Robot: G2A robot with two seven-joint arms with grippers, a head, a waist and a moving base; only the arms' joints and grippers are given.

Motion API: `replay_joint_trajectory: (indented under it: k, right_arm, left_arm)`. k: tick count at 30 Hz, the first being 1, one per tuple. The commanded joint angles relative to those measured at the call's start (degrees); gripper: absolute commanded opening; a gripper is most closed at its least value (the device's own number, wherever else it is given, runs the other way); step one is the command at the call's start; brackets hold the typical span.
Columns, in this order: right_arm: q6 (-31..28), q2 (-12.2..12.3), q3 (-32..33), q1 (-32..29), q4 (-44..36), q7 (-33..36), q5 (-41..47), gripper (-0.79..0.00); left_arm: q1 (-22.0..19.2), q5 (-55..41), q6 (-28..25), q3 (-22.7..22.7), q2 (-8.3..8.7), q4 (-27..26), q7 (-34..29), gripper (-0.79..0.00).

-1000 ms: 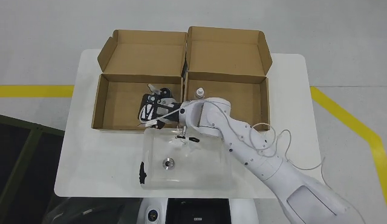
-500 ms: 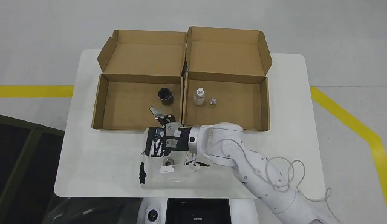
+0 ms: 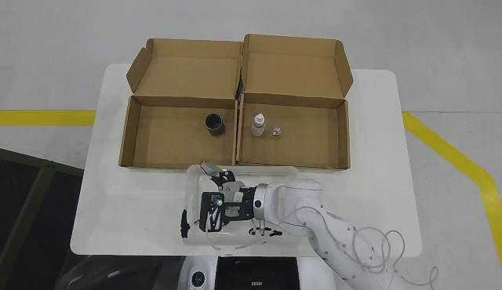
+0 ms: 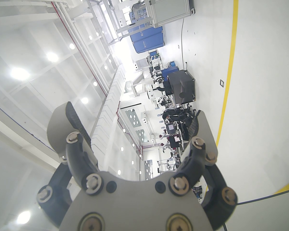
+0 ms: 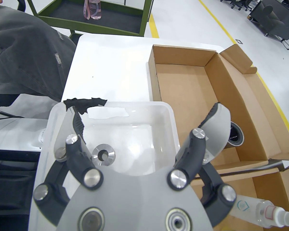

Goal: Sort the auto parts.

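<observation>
The left gripper stood wide open with nothing in it, aimed out into the hall. In the left cardboard box sat 1 black cylindrical sleeve. The right gripper hung over the clear plastic tray, jaws wide apart, empty and touching nothing. Below it, 1 metal bushing lay flat on the tray floor, bore upward. In the right cardboard box a white bottle stood with its cap up.
</observation>
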Motion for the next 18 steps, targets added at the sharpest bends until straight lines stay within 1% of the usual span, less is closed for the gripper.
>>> replay_joint_trajectory:
  k: [1,18]
  right_arm:
    - [-0.33,0.23,-0.13,-0.67,0.09,-0.33,-0.67,0.0]
    - [-1.05,1.92,1.48,-3.48,1.84,-1.86,-4.16,0.0]
  left_arm:
    - [0.0,0.0,0.0,0.0,0.0,0.0,0.0,0.0]
    - [0.0,0.0,0.0,0.0,0.0,0.0,0.0,0.0]
